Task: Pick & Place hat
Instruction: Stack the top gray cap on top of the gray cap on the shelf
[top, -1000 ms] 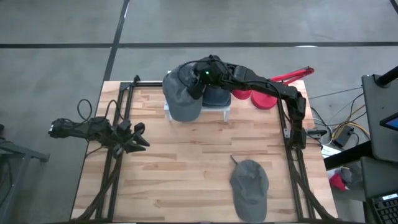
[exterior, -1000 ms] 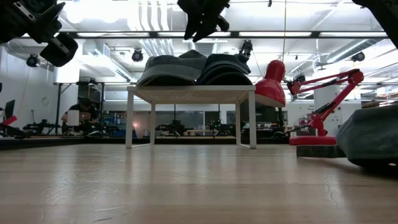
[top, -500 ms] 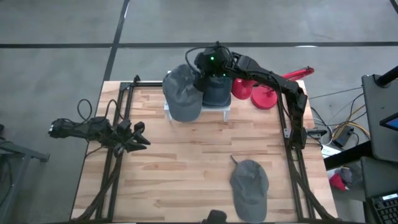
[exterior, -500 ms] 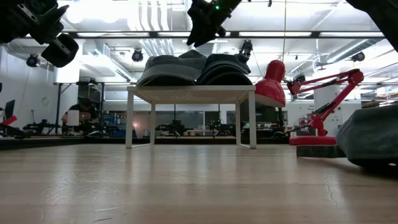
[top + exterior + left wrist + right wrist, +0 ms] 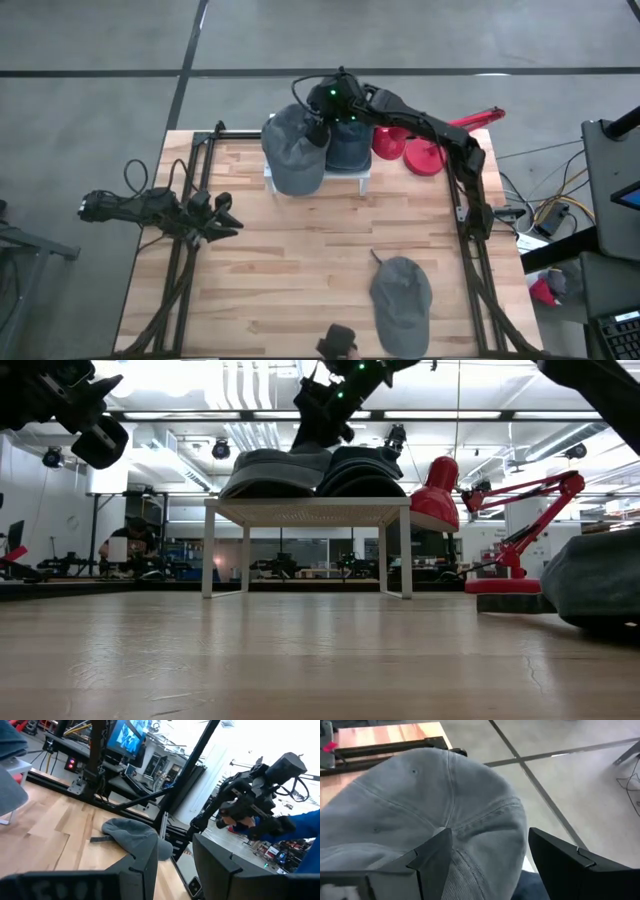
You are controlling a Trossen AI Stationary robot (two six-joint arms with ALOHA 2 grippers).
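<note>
Two caps lie side by side on a small white stand at the table's far edge: a grey cap and a dark blue cap. My right gripper hangs open just above the grey cap's crown, fingers on either side of it. A second grey cap lies flat on the table near the right near corner. My left gripper waits open at the table's left side. My right gripper comes at the grey cap's crown from above, slanting down, with open fingers. I cannot tell whether the fingers touch the cloth. The cap rests on the white stand.
A red desk lamp stands right of the stand. Black frame rails run along both table sides. A dark object shows at the near edge. A person's blue sleeve is beyond the table.
My right gripper first rose and drew toward the far edge, then came down toward the grey cap on the stand, turning as it went, and stayed open. A dark object has come into view at the table's near edge.
</note>
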